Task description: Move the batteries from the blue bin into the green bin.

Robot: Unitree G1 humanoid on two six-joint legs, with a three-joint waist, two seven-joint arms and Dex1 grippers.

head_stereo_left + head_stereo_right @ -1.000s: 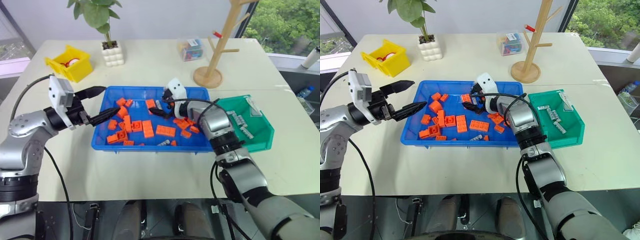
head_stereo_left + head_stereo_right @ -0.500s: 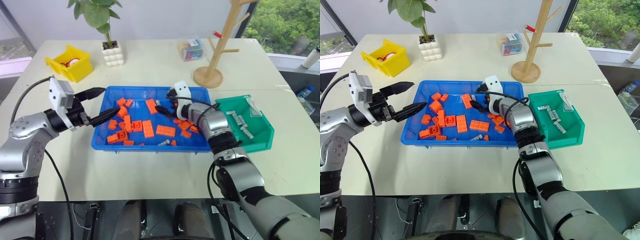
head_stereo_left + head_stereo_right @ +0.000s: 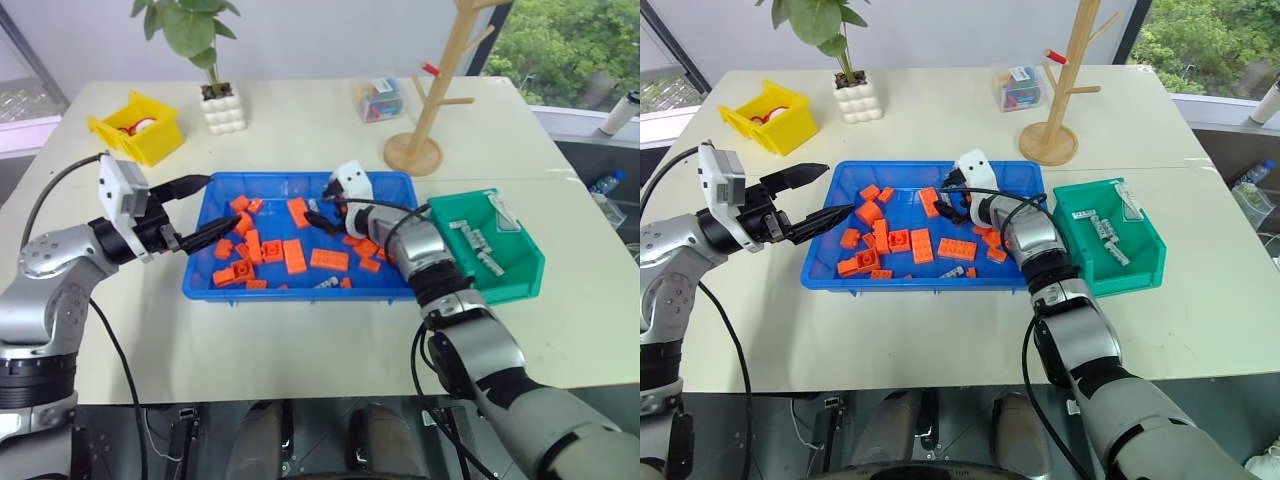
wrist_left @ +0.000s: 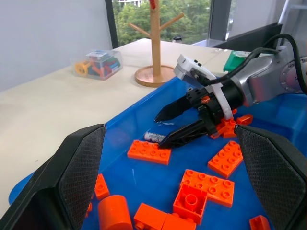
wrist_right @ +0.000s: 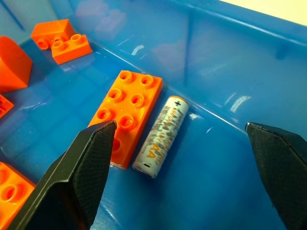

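One battery (image 5: 160,136) to fetch first, flat on the floor of the blue bin (image 3: 300,295), close to its far wall. Lying pressed along the long side of an orange block (image 5: 127,117), possibly touching it. Just ahead of the right fingers (image 3: 945,200), which stand wide apart and empty, angled slightly downward. Seen from the right wrist, placed between the two finger lines, a little nearer the block-side finger. Long axis running roughly along the direction of reach, so a squeeze would fall across the slim width rather than end to end. Likely snag: block-side finger landing on the block instead of slipping between block and battery.

Far nearer than the left fingers (image 3: 837,190), also spread and empty, hovering level over the bin's left edge, well apart from the battery. Clearly a job for the right arm.

Several batteries (image 3: 480,245) already in the green bin (image 3: 520,275), beside the blue bin on the surface. Probably another grey one (image 3: 326,285) near the blue bin's front wall.
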